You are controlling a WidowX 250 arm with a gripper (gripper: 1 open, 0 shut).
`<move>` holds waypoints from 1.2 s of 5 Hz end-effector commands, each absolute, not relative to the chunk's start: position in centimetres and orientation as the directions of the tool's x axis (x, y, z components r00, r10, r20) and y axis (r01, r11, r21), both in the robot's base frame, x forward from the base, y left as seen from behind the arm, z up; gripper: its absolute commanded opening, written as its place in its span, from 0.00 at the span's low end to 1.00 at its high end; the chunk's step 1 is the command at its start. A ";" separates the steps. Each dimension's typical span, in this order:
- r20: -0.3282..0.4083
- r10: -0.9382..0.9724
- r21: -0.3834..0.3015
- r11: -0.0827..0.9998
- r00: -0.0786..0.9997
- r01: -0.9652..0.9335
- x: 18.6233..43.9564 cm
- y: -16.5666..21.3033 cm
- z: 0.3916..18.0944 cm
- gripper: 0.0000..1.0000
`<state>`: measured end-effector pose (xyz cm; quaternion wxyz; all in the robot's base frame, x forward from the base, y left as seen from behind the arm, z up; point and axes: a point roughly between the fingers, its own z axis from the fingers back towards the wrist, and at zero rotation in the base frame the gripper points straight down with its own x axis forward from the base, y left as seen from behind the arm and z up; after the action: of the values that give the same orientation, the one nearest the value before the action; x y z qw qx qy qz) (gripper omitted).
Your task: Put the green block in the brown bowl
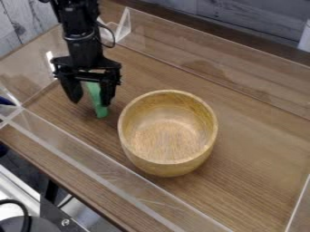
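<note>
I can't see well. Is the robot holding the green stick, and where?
Not yet. The end effector is open, its fingers down around the green block on the table, not closed on it.

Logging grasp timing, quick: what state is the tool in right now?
Tool: open, fingers either side of the green block on the table, not closed on it.

green block (pixel 101 110): bright green | brown bowl (pixel 169 131): light tan, visible wood grain | gripper (pixel 89 93): black | table (pixel 242 91): brown wood grain
</note>
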<state>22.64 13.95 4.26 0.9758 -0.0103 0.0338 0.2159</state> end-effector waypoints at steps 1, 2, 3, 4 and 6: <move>-0.015 0.416 -0.001 0.909 0.909 -0.417 24.1 14.5 5.3 1.00; -0.016 0.415 -0.001 0.910 0.909 -0.416 24.5 14.5 5.0 1.00; -0.016 0.417 -0.003 0.909 0.909 -0.417 24.7 14.5 4.8 0.00; -0.015 0.415 -0.007 0.910 0.910 -0.415 24.9 14.3 5.0 0.00; -0.013 0.403 -0.021 0.915 0.915 -0.403 25.0 13.8 6.3 0.00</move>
<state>23.69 13.11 3.84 0.9767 -0.0263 0.0503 0.2072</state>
